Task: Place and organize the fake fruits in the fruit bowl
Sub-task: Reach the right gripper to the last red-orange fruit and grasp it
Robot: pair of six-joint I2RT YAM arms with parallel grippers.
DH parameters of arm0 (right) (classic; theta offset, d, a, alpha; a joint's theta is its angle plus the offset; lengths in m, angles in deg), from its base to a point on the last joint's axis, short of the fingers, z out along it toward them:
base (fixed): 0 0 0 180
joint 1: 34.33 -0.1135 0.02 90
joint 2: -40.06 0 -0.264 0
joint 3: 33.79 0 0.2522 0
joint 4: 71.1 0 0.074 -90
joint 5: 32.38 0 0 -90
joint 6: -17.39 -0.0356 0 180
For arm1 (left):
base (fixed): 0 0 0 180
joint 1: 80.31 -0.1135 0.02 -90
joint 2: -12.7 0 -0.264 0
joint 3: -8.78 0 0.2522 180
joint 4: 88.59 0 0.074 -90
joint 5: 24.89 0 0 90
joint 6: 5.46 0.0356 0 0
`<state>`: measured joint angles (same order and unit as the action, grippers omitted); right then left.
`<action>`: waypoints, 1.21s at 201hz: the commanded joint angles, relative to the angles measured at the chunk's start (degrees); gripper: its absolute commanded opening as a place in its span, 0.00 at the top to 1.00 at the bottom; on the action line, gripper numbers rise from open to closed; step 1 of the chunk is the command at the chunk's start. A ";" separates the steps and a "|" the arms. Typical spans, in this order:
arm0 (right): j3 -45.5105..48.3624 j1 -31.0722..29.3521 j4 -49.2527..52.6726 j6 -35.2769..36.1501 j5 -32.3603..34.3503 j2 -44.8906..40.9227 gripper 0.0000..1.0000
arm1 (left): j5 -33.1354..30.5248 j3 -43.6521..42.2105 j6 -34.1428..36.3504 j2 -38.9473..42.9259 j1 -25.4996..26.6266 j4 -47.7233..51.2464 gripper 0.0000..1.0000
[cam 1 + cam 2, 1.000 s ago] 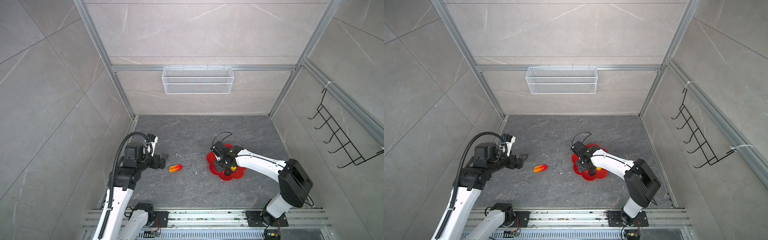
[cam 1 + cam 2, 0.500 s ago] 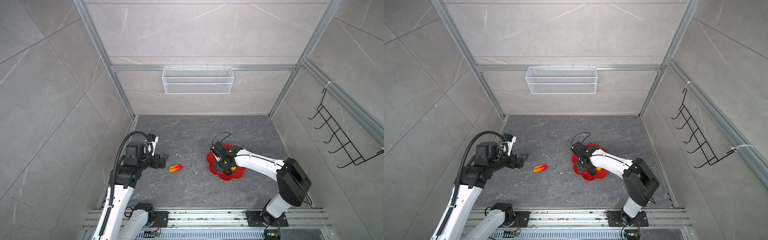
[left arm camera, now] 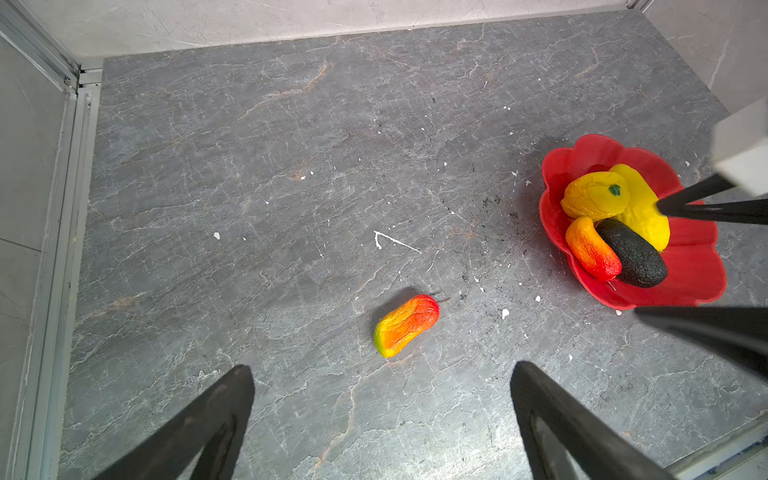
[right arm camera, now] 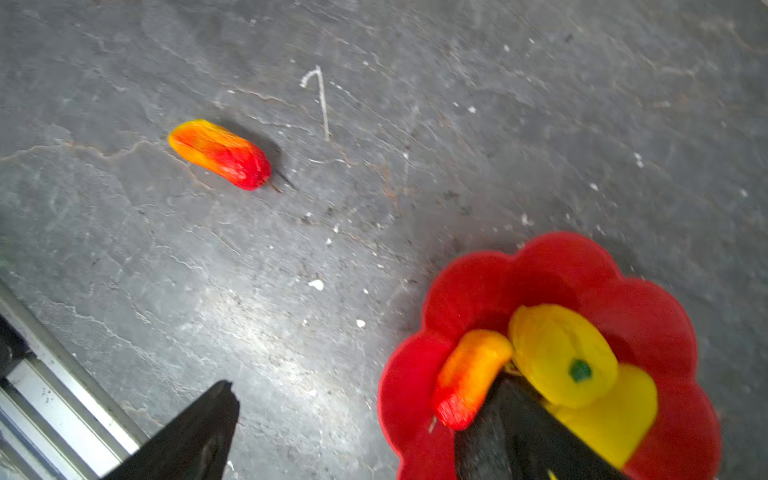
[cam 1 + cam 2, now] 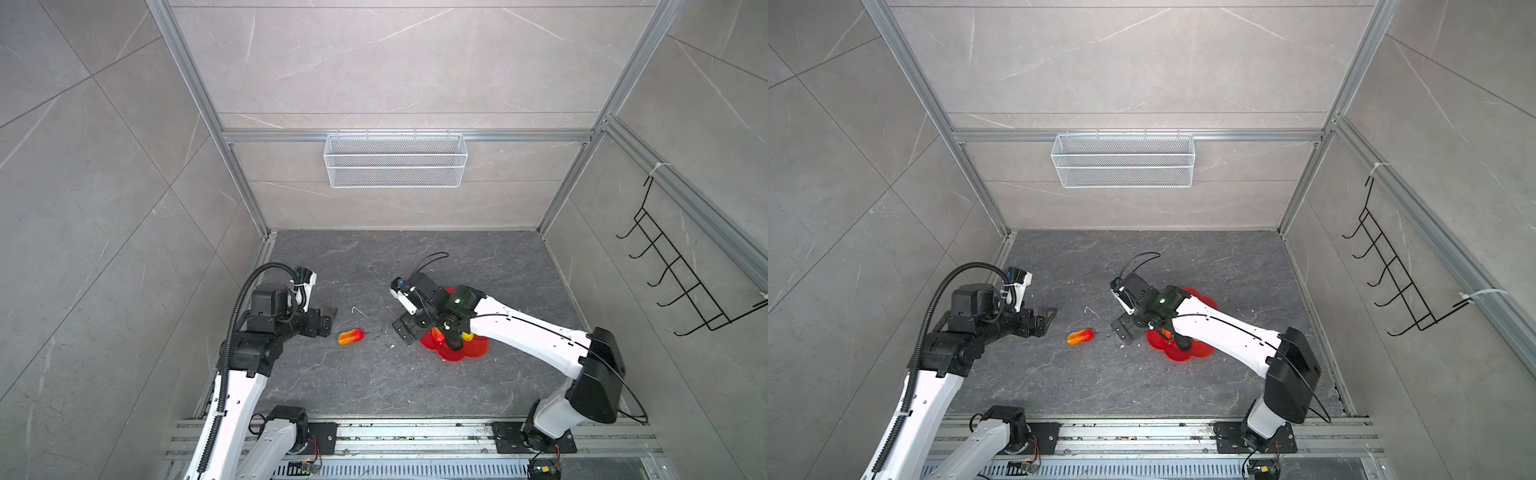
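My right hand (image 4: 365, 386) hangs at the edge of the red fruit bowl (image 3: 590, 151) nearest my left arm, fingers wide apart, one above the fruit, one above bare bench (image 3: 291, 166). My left wrist view shows four pieces inside, touching: round yellow fruit (image 3: 594, 195), long yellow fruit (image 3: 642, 216), dark oval fruit (image 3: 633, 257), orange-red fruit (image 3: 590, 249); both top views hide most beneath my arm. The loose orange-red fruit (image 3: 406, 325) lies on open bench between the bowl and my left hand (image 3: 382, 368), likewise spread apart, walls well away.
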<state>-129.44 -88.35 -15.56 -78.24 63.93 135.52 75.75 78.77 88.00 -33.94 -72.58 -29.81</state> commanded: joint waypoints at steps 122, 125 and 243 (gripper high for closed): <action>-29.35 -5.30 -8.73 10.77 -11.85 37.54 0.01 | -0.39 0.14 -0.65 0.50 -0.34 0.32 0.00; -29.57 -5.31 -8.72 10.72 -11.92 37.91 0.01 | -0.41 0.17 -0.65 0.55 -0.34 0.34 0.00; -29.85 -4.98 -8.21 7.96 -5.82 39.25 0.59 | -0.52 0.12 -0.55 0.83 -0.34 0.30 0.00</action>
<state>-159.01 -93.57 -24.37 -70.00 55.17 175.83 75.73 78.77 88.00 -33.83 -72.58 -29.81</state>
